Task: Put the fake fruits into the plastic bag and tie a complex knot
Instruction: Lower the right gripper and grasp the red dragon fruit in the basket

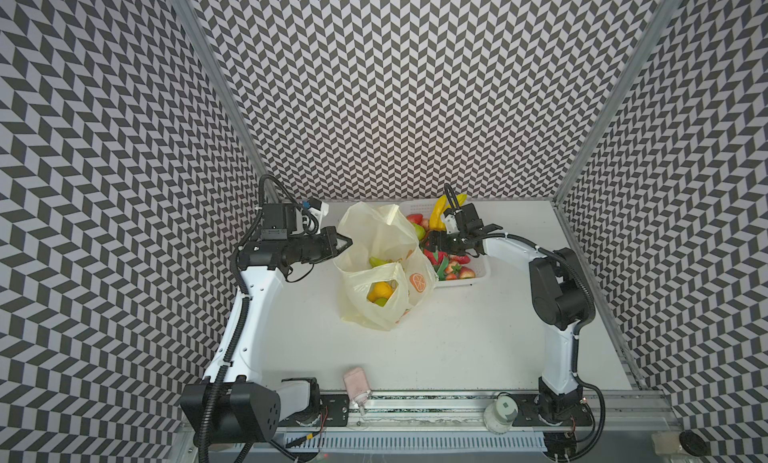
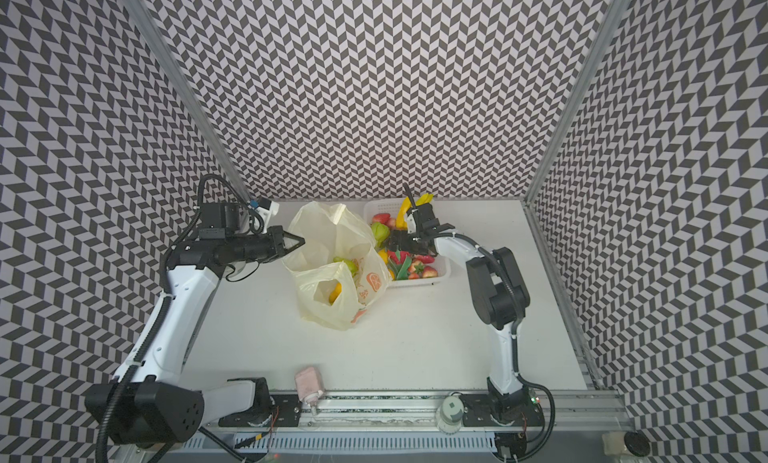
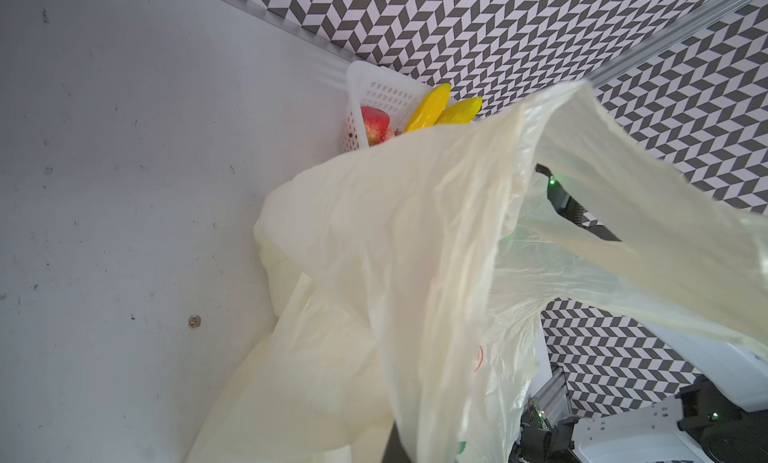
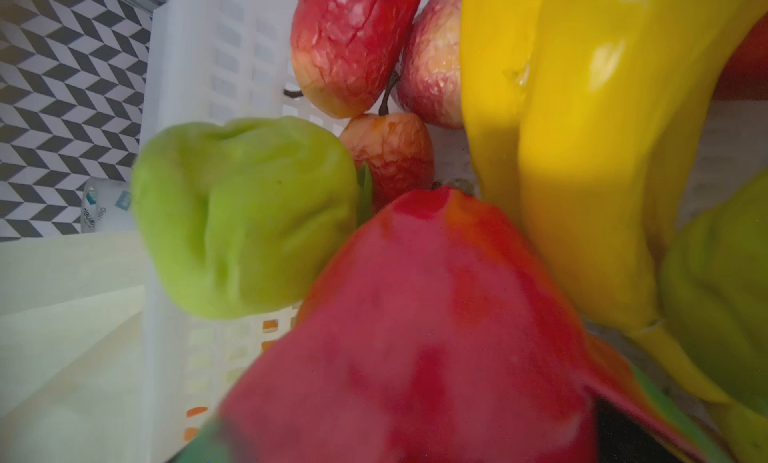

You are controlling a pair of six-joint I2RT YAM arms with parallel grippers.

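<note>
dragon fruit [image 4: 415,336] in basket [image 4: 183,87], left gripper [image 1: 343,244] pinching plastic bag [image 1: 374,232]

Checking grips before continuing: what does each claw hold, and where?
Left claw is shut on the plastic bag, at the rim of its mouth. Right claw sits over the red dragon fruit in the basket; whether it grips cannot be told.

Both top views are evenly lit, with faint shadows on the counter [image 1: 457,336] and bowed edges. In the right wrist view the red fruit [image 4: 415,336] at 6 o'clock is blurred; glare sits on the banana [image 4: 604,56] at 1 o'clock.
</note>
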